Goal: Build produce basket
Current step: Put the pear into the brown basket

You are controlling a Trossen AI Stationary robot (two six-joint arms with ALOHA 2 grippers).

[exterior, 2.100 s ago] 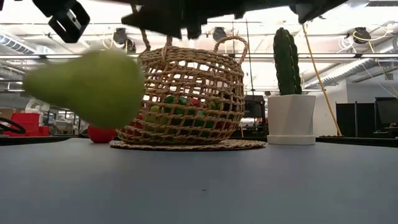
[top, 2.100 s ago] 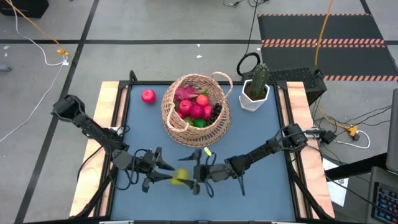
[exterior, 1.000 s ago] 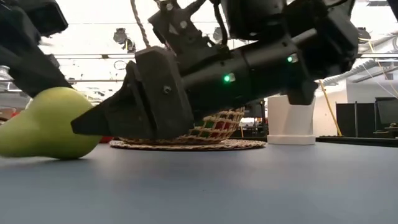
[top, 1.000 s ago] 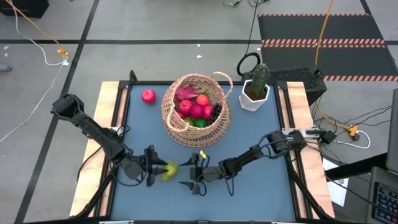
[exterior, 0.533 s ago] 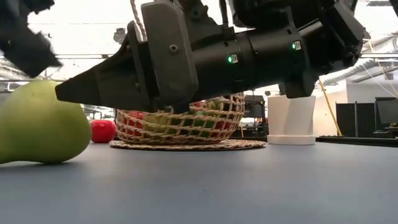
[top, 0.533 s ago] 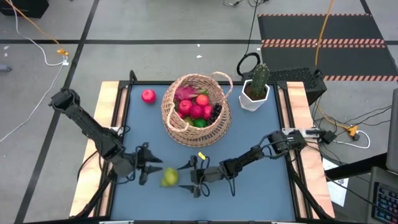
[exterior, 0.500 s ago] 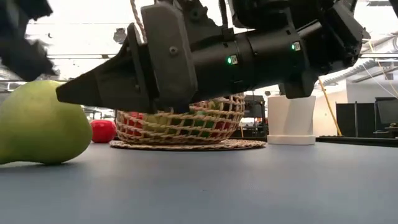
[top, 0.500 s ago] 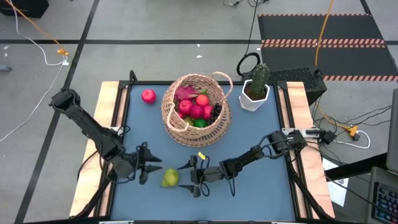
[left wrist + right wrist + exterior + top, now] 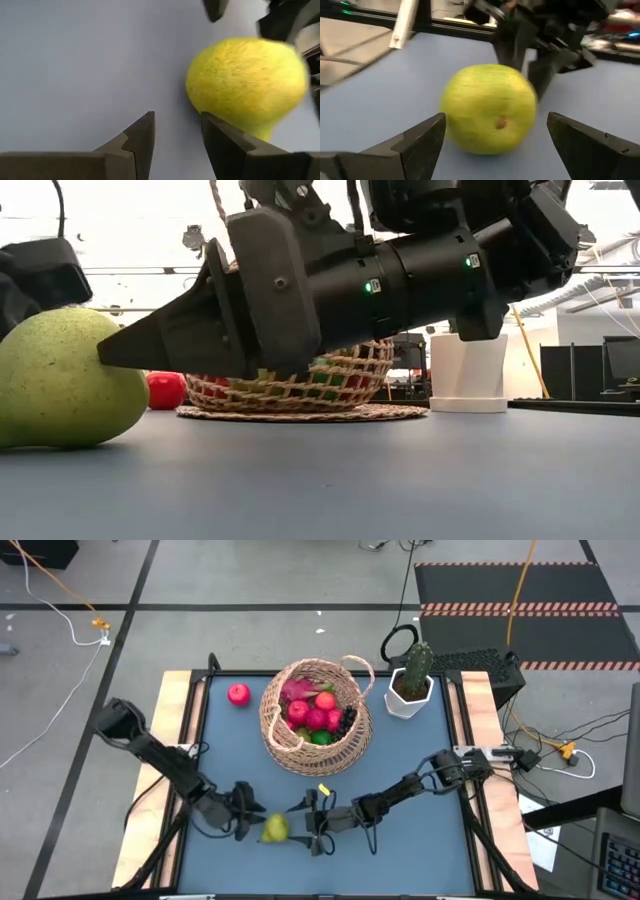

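Pear: a yellow-green pear [image 9: 274, 828] lies on the blue table [image 9: 420, 850] near its front edge, between the two grippers, well apart from the basket.
Left gripper: the left gripper [image 9: 247, 824] sits low just beside the pear; its fingers [image 9: 140, 137] are parted a little with nothing between them, and the pear lies off to one side of them.
Right gripper: the right gripper [image 9: 305, 824] faces the pear from the other side, fingers [image 9: 422, 140] spread wide, holding nothing.
Basket: the wicker basket [image 9: 281, 745] stands at the table's middle back, holding red, pink, green and dark fruit.
Loose fruit: a red apple [image 9: 238, 694] lies beside the basket.
Cactus: a potted cactus [image 9: 411, 683] stands at the back right.
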